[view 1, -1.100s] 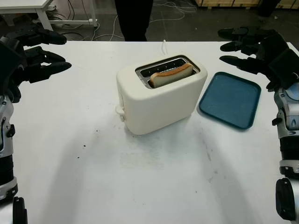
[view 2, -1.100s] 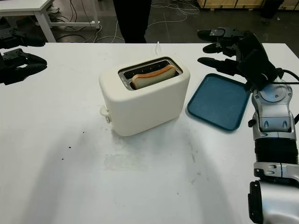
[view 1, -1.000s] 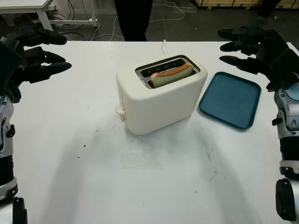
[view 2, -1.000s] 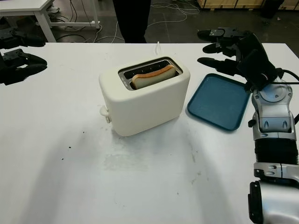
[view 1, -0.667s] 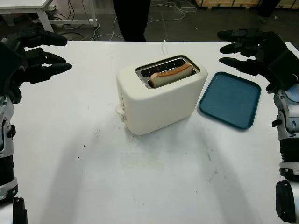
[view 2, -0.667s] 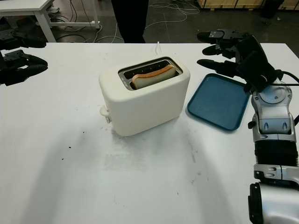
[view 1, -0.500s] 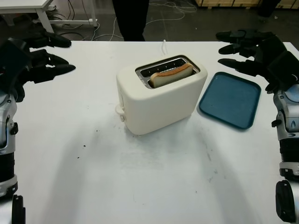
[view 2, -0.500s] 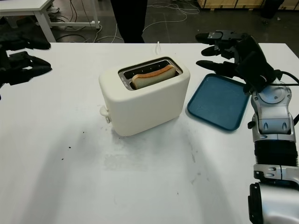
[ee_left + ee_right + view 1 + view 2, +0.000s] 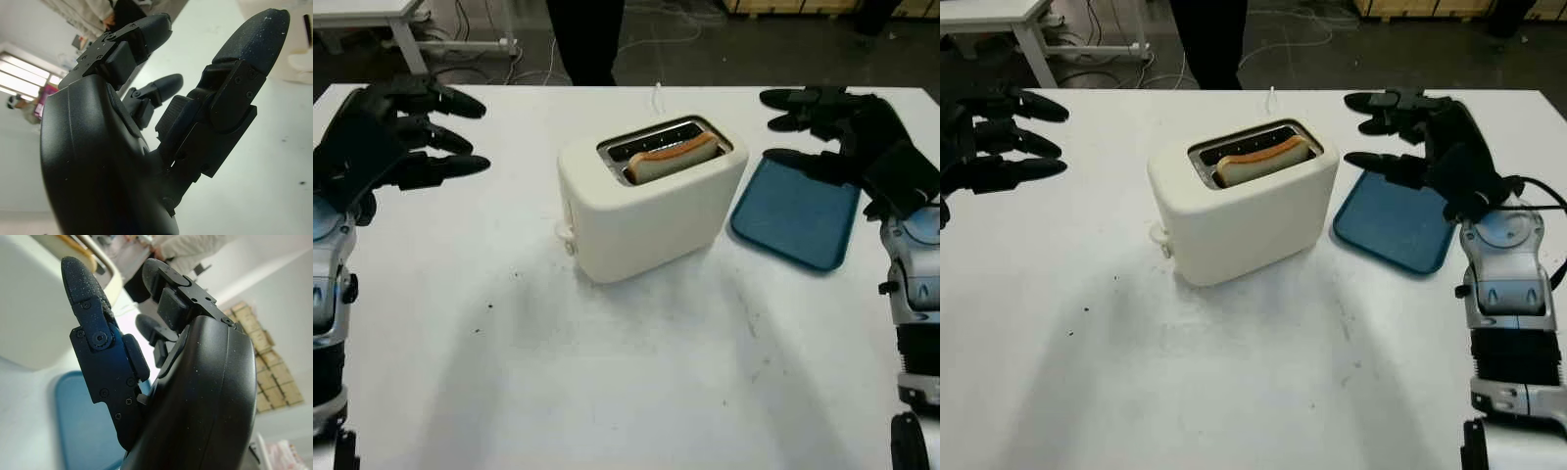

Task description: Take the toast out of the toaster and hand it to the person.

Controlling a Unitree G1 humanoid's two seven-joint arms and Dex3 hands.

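Both hands have drifted inward toward the toaster [image 9: 651, 201] since the earlier frame. Head views: left hand [image 9: 386, 137] and right hand [image 9: 1425, 137] hover empty on either side; toast [image 9: 671, 157] sits in the slot, tray [image 9: 798, 211] beside it. Wrist views: each hand open, holding nothing. Reach is just starting; next, pinch the toast's top edge.

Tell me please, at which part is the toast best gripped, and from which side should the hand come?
Probably grip the toast by its crust edge that sticks up out of the toaster slot, coming from above, fingers on its two flat faces. The slot walls hide the rest. The right hand, open over the tray, looks nearer than the open left hand.
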